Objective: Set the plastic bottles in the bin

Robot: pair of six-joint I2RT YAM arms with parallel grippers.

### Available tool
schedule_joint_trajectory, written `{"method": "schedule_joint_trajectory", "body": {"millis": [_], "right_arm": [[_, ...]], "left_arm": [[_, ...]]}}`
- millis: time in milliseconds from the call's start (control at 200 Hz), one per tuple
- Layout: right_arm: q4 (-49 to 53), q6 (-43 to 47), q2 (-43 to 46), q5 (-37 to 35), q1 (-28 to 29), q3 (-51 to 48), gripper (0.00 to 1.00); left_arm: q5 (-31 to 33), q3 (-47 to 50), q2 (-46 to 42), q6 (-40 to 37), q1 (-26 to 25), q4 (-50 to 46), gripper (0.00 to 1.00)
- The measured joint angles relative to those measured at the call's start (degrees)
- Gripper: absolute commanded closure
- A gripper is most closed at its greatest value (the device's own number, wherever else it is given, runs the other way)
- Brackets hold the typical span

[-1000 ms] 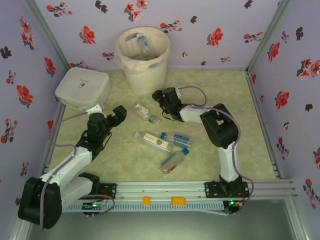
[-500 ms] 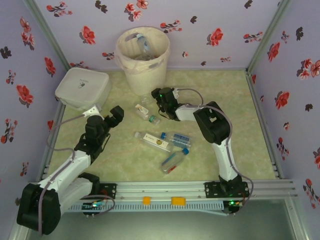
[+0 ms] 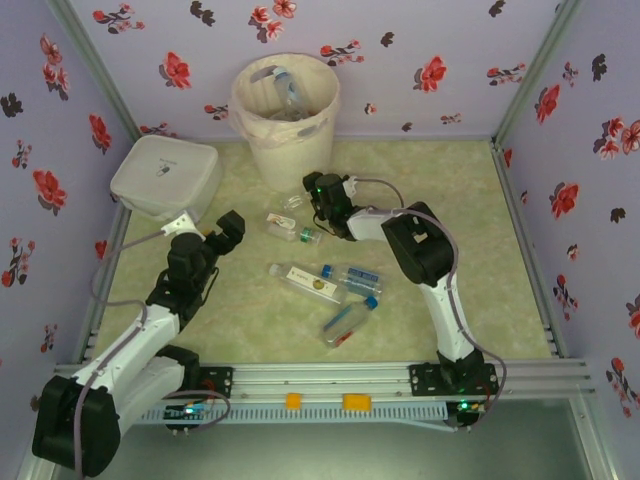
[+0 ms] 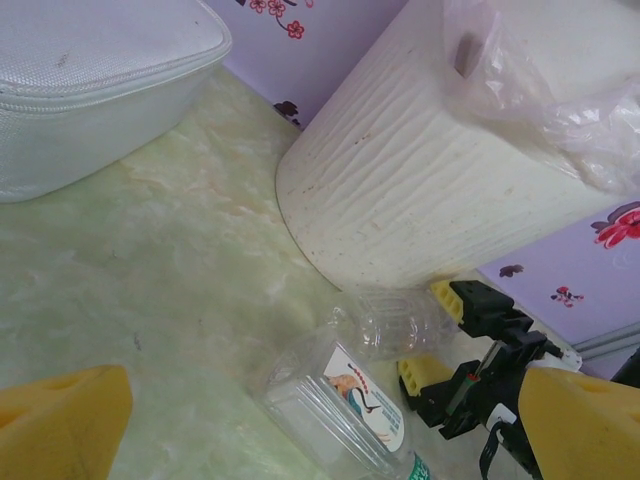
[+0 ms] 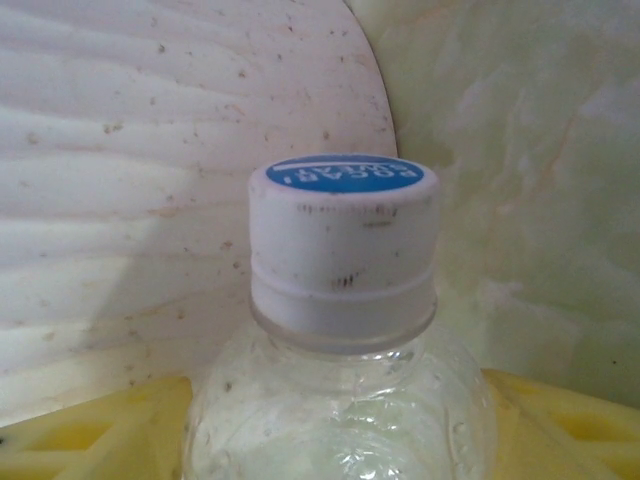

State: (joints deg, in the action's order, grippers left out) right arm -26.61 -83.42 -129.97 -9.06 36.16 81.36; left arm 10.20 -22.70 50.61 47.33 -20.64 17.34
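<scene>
A small clear plastic bottle (image 3: pixel 291 203) with a white, blue-topped cap (image 5: pixel 342 250) lies on the table at the foot of the bin (image 3: pixel 285 110). My right gripper (image 3: pixel 306 202) is closing on its body, with the yellow pads (image 5: pixel 90 435) on either side. A labelled bottle with a green cap (image 4: pixel 345 410) lies right beside it. It is just ahead of my open left gripper (image 3: pixel 231 229), whose jaws hold nothing. Three more bottles (image 3: pixel 307 281) (image 3: pixel 357 278) (image 3: pixel 347 323) lie mid-table. Other bottles (image 3: pixel 285 85) are inside the cream bin.
A flat white rounded box (image 3: pixel 165 175) sits at the back left, close to my left arm. The flowered walls (image 3: pixel 560 120) enclose the table on three sides. A metal rail (image 3: pixel 400 380) runs along the near edge.
My right gripper slid left toward the foot of the bin and narrowed its jaws around the small clear bottle. My left gripper edged left and up a little and stayed open.
</scene>
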Motion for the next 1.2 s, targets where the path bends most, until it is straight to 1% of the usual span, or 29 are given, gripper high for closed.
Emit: {"method": "schedule_joint_trajectory", "body": {"millis": [75,150,395,520,675,950,1200], "right_arm": [[-1.0,-0.5,-0.7,-0.2,0.0,0.0,0.44],[-2.3,-1.1,-1.3,-0.1,0.0,0.0,0.50],[-3.1,-1.3,-1.5,-0.1,0.0,0.0,0.57],[-4.2,-1.0,-1.5,-0.2,0.0,-0.6,0.60],[-6.7,0.4,0.2,-0.9,0.0,-4.0,0.63],[-6.3,7.3,7.2,-2.2,-0.7,-11.4,0.65],[-6.3,12.9,15.9,-2.5,-3.8,-18.7,0.66]], "left_arm": [[0.3,0.0,-0.3,0.0,0.0,-0.3,0.00],[0.4,0.0,-0.6,0.0,0.0,-0.5,0.00],[0.4,0.0,-0.6,0.0,0.0,-0.8,0.00],[0.6,0.0,-0.6,0.0,0.0,-1.0,0.00],[1.2,0.0,-0.6,0.0,0.0,-1.1,0.00],[1.5,-0.4,1.2,-0.1,0.0,-1.3,0.00],[1.5,-3.6,4.7,-1.6,0.0,-1.6,0.00]]}}
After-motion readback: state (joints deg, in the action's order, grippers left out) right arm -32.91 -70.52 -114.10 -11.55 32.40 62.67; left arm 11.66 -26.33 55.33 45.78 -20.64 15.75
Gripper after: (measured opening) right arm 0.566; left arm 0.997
